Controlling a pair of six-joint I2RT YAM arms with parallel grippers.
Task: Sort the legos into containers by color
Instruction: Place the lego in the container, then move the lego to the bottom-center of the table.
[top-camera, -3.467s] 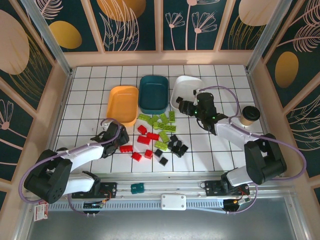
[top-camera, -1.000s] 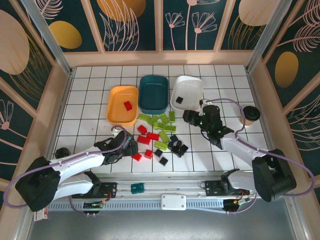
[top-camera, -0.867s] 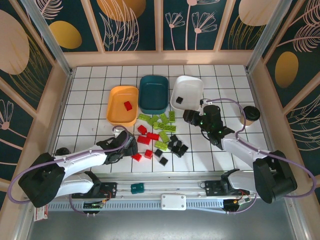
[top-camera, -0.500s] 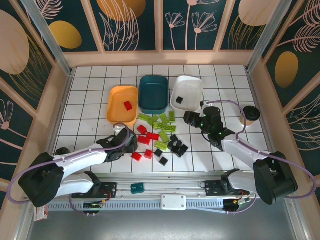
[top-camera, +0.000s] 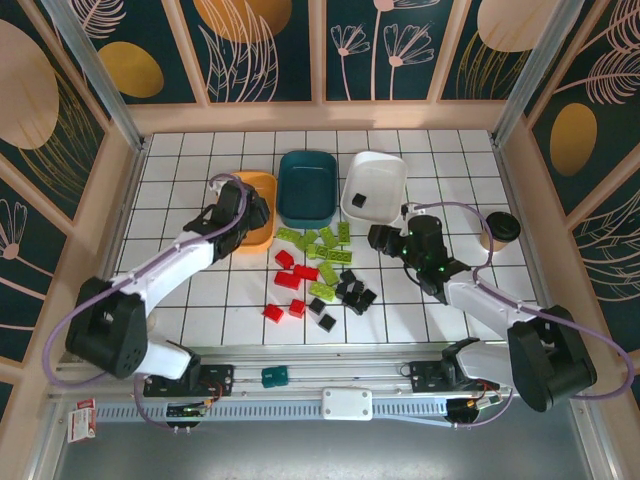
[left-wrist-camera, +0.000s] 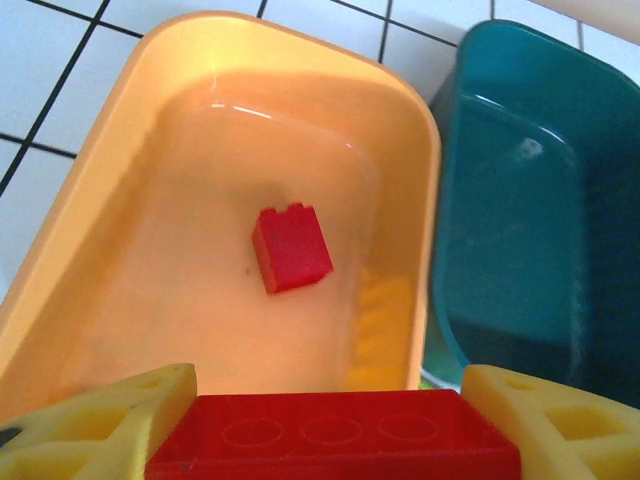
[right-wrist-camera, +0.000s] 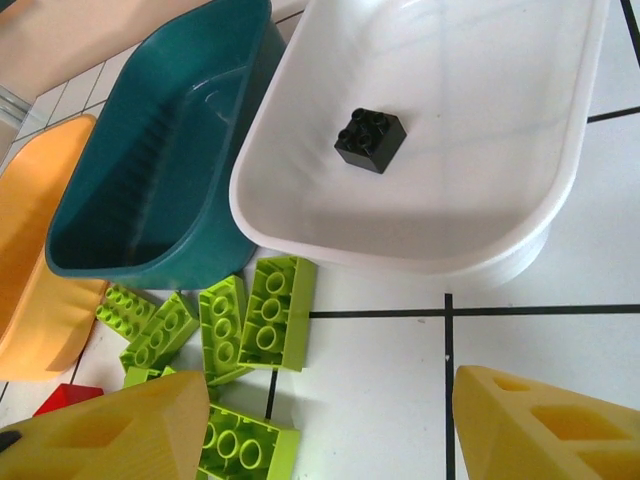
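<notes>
Loose red, green and black legos (top-camera: 320, 275) lie between the arms. The right gripper (right-wrist-camera: 330, 425) hangs spread and empty above bare tiles, just short of the white tray (right-wrist-camera: 500, 200), which holds a black brick (right-wrist-camera: 370, 139). The left gripper (top-camera: 248, 213) clamps a red brick (left-wrist-camera: 335, 440), seemingly over the near end of the orange tray (left-wrist-camera: 170, 200). A second red brick (left-wrist-camera: 291, 248) lies inside that tray, and the teal tray (left-wrist-camera: 530, 200) stands just beside it.
</notes>
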